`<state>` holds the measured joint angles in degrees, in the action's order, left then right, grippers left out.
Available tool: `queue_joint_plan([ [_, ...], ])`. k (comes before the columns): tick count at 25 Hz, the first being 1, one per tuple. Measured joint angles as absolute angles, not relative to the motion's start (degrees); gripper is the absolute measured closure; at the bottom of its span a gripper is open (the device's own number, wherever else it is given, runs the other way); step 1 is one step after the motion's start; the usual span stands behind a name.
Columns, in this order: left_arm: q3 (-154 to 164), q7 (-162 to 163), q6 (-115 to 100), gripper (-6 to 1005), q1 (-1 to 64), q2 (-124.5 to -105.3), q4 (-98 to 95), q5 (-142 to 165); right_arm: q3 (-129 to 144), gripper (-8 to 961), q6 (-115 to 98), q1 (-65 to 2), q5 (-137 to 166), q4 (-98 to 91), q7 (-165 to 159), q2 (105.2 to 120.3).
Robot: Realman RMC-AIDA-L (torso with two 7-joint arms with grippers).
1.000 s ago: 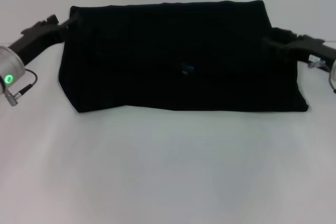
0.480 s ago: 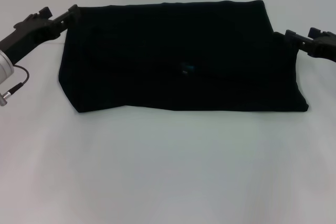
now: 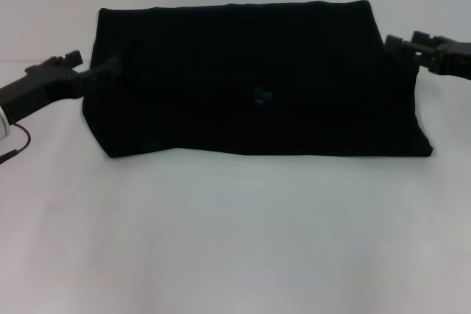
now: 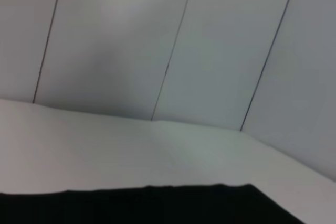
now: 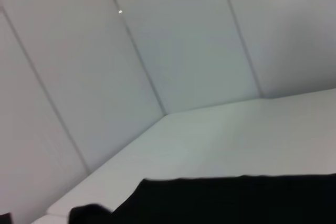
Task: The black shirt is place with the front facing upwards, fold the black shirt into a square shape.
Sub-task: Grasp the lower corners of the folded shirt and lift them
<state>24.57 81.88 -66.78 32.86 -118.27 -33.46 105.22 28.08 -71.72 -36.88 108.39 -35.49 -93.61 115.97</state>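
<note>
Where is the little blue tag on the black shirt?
In the head view, the blue neck label sits near the middle of the black shirt, roughly midway between the left gripper and right gripper.

The black shirt (image 3: 250, 79) is matt soft cloth on a smooth white table (image 3: 235, 233).

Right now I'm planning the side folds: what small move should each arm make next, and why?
Probably close each gripper on its side edge. The black shirt lies as a wide band, not a square. The left gripper sits at the shirt's left edge; the right gripper sits at its right edge. Whether either grips cloth can't be told.
</note>
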Motion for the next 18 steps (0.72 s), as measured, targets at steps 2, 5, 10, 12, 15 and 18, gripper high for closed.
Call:
queue_joint_plan([
  [2, 26.0, 82.1, -66.8, 47, 32.0, -118.13, -33.9, 105.9, 30.3, 112, -71.7, -37.2, 108.4, -35.6, -94.9, 115.77],
  [5, 26.8, 82.5, -66.8, 47, 31.2, -118.13, -35.0, 108.8, 31.6, 111, -71.2, -37.6, 108.4, -35.7, -96.2, 115.67],
  [10, 28.2, 82.2, -66.1, 48, 30.4, -118.95, -37.4, 116.1, 31.9, 113, -69.9, -38.0, 108.4, -35.7, -97.3, 115.66],
  [12, 29.6, 82.1, -64.7, 48, 30.7, -119.09, -37.6, 118.0, 31.9, 112, -69.3, -38.2, 108.4, -35.6, -97.5, 115.66],
  [15, 31.3, 82.4, -62.7, 49, 31.5, -119.26, -37.7, 119.3, 31.9, 112, -69.1, -38.4, 108.4, -35.4, -97.5, 115.66],
  [18, 34.9, 85.3, -58.8, 49, 32.8, -119.42, -37.3, 122.3, 31.9, 112, -68.6, -38.5, 108.5, -35.1, -97.5, 115.67],
])
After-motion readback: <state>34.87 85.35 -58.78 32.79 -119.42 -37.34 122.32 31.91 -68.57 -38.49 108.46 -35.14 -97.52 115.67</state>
